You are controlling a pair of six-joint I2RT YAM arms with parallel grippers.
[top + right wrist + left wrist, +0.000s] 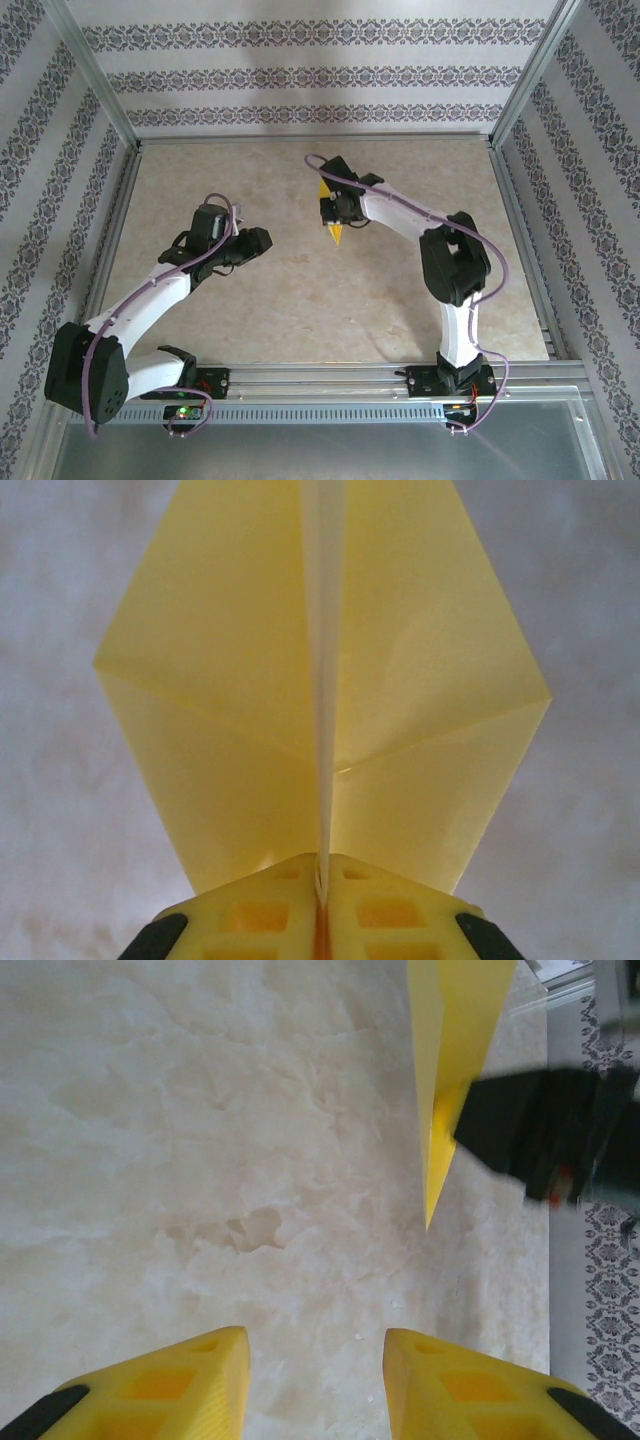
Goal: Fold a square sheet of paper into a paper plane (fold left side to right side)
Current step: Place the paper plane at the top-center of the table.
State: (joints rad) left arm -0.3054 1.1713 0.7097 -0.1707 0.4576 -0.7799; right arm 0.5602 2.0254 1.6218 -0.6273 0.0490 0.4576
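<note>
The square sheet of paper (337,234) is yellow and folded into a slim pointed shape with a centre crease, like a paper plane. It hangs above the table's back middle, tip pointing toward the near edge. My right gripper (335,212) is shut on it. In the right wrist view the jaws (322,872) pinch the centre crease, and two creased wings (230,680) spread to either side. My left gripper (262,240) hovers left of the paper, apart from it. Its yellow fingers (315,1345) stand open over bare table, with the paper's tip (435,1175) ahead and to the right.
The beige marbled table top (300,300) is boxed in by a metal frame (520,230) and patterned walls. The right gripper's black body (545,1130) shows at the right of the left wrist view. A rail (330,378) along the near edge carries both arm bases.
</note>
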